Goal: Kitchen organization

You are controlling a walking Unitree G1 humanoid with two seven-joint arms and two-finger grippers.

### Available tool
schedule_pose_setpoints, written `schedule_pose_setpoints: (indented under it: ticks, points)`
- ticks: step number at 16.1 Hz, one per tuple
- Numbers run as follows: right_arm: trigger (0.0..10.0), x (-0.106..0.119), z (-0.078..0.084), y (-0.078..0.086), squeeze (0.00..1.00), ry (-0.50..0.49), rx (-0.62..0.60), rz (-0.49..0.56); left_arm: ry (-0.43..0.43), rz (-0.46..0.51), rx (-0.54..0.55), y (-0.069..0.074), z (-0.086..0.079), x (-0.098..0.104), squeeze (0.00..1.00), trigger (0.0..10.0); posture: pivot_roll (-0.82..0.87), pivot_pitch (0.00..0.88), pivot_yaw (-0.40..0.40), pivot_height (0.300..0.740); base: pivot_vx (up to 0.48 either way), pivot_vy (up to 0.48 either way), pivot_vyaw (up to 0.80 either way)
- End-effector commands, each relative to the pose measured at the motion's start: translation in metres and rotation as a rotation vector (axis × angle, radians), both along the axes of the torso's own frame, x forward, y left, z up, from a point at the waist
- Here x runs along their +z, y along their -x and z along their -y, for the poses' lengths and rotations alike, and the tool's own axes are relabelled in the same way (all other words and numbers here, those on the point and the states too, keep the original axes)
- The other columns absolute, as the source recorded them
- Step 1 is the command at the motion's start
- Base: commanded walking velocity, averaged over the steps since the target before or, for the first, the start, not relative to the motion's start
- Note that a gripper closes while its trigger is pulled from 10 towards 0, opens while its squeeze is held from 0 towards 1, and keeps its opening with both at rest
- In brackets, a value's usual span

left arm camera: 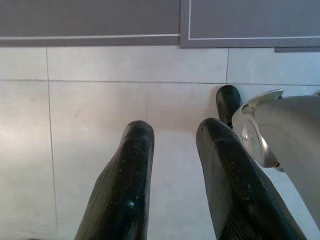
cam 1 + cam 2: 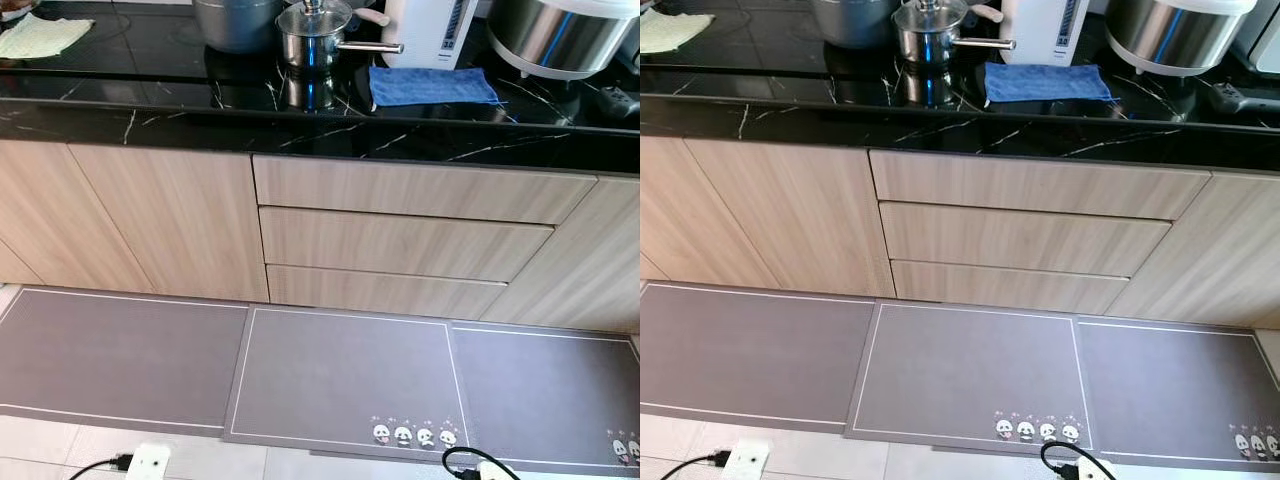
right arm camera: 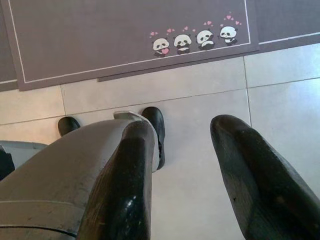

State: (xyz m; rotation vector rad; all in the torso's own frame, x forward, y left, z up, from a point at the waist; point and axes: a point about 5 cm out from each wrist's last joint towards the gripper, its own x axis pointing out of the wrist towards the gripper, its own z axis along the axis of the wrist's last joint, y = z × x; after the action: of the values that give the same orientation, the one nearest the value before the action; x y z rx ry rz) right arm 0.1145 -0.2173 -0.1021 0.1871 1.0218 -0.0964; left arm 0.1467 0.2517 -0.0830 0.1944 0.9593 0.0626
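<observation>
A black marble countertop [image 2: 150, 120] runs across the top of the eye views. On it stand a small steel saucepan with a lid [image 2: 313, 36], a larger grey pot [image 2: 236, 24], a white kettle-like appliance [image 2: 430, 30], a folded blue cloth [image 2: 430, 86] and a steel rice cooker [image 2: 560, 35]. A pale cloth [image 2: 40, 36] lies at the far left. Below are wooden cabinet doors [image 2: 160, 215] and three drawers [image 2: 400, 240], all closed. My left gripper [image 1: 172, 145] hangs open over the tiled floor. My right gripper [image 3: 182, 145] also hangs open, holding nothing.
Grey floor mats [image 2: 345, 375] with small panda prints [image 2: 410, 435] lie along the cabinets. The white wrist parts of my grippers, with black cables, are above the tiles at the near left [image 2: 145, 462] and near right [image 2: 480, 468]. My own grey leg and black foot [image 3: 155, 130] are below the right gripper.
</observation>
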Motion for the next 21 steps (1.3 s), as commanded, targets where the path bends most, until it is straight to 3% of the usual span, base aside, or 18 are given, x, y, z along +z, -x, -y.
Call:
schedule_pose_setpoints:
  ticks: [1,7,21]
  points:
    - [10.0,-0.002,-0.004,0.004,0.0,-0.01,0.002,-0.011,0.015,-0.013,0.029,0.005,0.0,-0.002,0.0,10.0,0.0,0.083,-0.035,0.74,0.0,0.0,0.0]
    - [10.0,-0.001,-0.008,-0.002,0.0,-0.022,0.003,0.01,0.019,-0.015,-0.044,-0.005,0.009,-0.001,0.0,10.0,-0.01,0.075,-0.03,0.74,0.0,0.0,0.0]
    - [10.0,0.003,-0.01,-0.014,0.0,-0.028,0.016,0.045,0.037,-0.015,-0.054,-0.009,0.019,-0.002,0.0,10.0,0.0,0.105,-0.045,0.74,0.0,-0.347,0.0]
